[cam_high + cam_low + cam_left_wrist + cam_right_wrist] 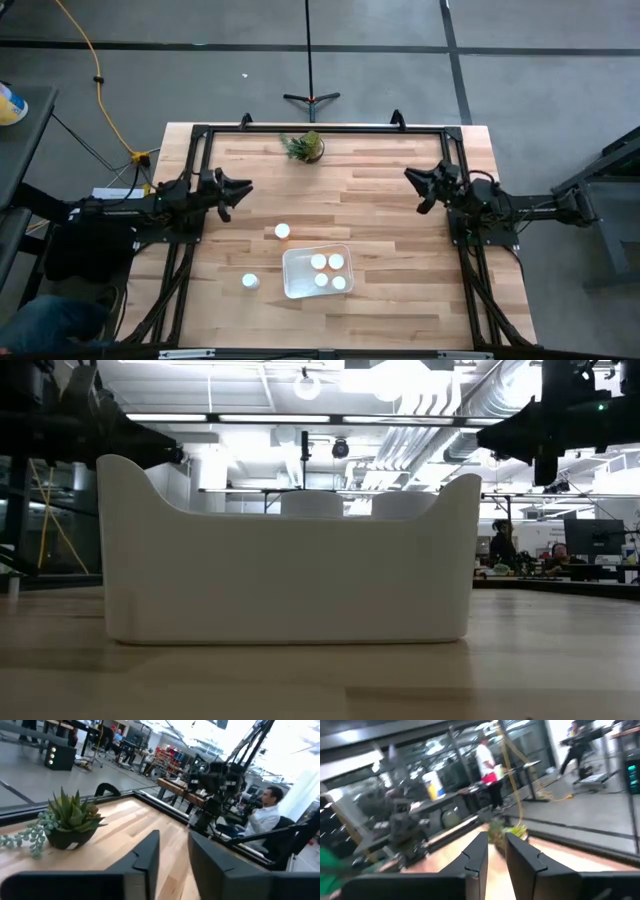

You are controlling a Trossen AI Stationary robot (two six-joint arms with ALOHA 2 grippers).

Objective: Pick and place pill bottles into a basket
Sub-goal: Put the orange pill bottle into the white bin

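Note:
The white basket stands near the table's front middle and fills the low view. Several white-capped pill bottles stand inside it; two caps show above its rim in the low view. One bottle with an orange body stands on the table just beyond the basket's left corner. Another bottle stands to the left of the basket. My left gripper hovers at the table's left side, my right gripper at its right side. Both are empty, fingers nearly together, and far from the bottles.
A small green potted plant stands at the table's far edge, also in the left wrist view. A black frame borders the table. People sit in the room behind. Bare wood lies between the grippers.

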